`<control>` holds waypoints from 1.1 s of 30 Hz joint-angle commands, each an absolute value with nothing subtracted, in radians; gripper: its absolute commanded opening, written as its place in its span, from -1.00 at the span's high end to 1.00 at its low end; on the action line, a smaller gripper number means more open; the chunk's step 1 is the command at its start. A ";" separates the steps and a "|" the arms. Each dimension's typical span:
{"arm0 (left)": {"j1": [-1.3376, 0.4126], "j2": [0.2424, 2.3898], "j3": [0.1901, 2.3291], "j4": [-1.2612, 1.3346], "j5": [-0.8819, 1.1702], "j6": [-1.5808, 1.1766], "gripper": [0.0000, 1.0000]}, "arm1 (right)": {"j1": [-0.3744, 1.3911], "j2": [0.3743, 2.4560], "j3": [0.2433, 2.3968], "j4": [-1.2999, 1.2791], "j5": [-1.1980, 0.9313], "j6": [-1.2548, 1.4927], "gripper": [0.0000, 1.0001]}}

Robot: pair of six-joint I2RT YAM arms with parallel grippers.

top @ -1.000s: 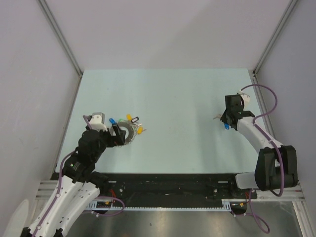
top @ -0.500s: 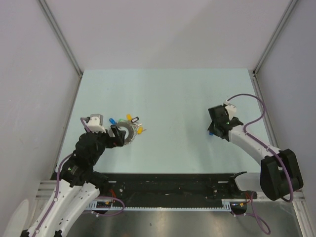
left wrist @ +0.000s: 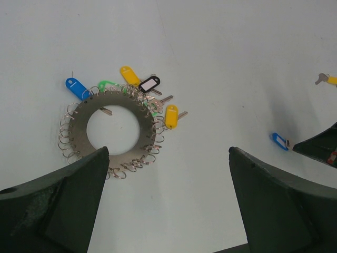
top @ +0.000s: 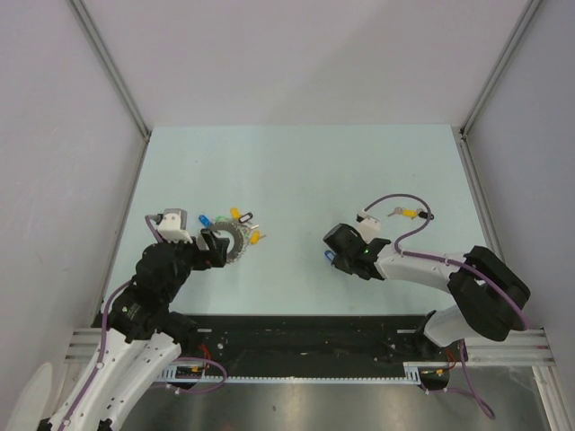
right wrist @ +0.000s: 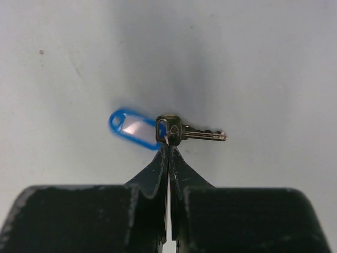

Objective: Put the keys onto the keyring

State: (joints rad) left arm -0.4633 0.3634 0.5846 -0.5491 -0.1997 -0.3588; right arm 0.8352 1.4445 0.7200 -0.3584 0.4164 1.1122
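The grey keyring [top: 237,241] lies on the table at the left. Blue, green, yellow and black-tagged keys hang on its far and right edge. In the left wrist view the keyring [left wrist: 138,138] lies just ahead of my left finger [left wrist: 52,211]. My left gripper [top: 214,246] is open and empty, hovering just left of the ring, and it also shows in its own wrist view [left wrist: 168,200]. My right gripper [right wrist: 168,148] is shut on a silver key with a blue tag [right wrist: 179,130], held near the table's middle [top: 330,258]. That key also shows in the left wrist view [left wrist: 277,140].
A loose key with a yellow tag [top: 409,214] lies on the table behind the right arm, and it also shows in the left wrist view [left wrist: 329,80]. Grey walls and metal frame posts stand around the pale green table [top: 305,171].
My right gripper has carried the blue-tagged key from the table's right side leftward to near the middle. The left arm has barely moved.
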 commanded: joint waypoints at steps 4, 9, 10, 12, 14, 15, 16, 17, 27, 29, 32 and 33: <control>-0.471 0.356 0.604 -0.538 -0.201 -0.368 -0.99 | 0.859 1.468 0.727 -0.224 0.403 1.138 0.45; -0.471 0.364 0.603 -0.538 -0.199 -0.368 -1.00 | 0.854 1.410 0.742 -0.244 0.348 0.953 -0.06; -0.472 0.362 0.601 -0.538 -0.199 -0.367 -0.99 | 0.851 1.401 0.750 -0.253 0.336 0.852 -0.08; -0.472 0.365 0.603 -0.537 -0.198 -0.367 -1.00 | 0.842 1.388 0.779 -0.290 0.318 0.745 -0.08; -0.471 0.368 0.603 -0.537 -0.198 -0.368 -1.00 | 0.839 1.394 0.807 -0.328 0.318 0.600 -0.02; -0.471 0.370 0.603 -0.538 -0.198 -0.367 -1.00 | 0.833 1.400 0.834 -0.336 0.307 0.559 0.00; -0.471 0.373 0.603 -0.537 -0.198 -0.367 -1.00 | 0.831 1.407 0.847 -0.344 0.304 0.493 0.02; -0.471 0.374 0.603 -0.537 -0.198 -0.368 -1.00 | 0.828 1.422 0.859 -0.351 0.301 0.465 0.09; -0.469 0.391 0.603 -0.540 -0.201 -0.368 -1.00 | 0.799 1.629 0.980 -0.302 0.071 0.302 0.17; -0.468 0.396 0.604 -0.541 -0.201 -0.368 -1.00 | 0.798 1.681 0.992 -0.291 0.051 0.299 0.19; -0.468 0.399 0.603 -0.543 -0.202 -0.368 -1.00 | 0.789 1.721 1.000 -0.291 0.058 0.310 0.21; -0.468 0.402 0.603 -0.543 -0.202 -0.368 -1.00 | 0.779 1.726 1.002 -0.294 0.061 0.324 0.22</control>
State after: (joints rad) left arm -0.4656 0.3920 0.5846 -0.5491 -0.1993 -0.3588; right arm 0.7979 1.6974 0.9653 -0.3107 0.0933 0.3355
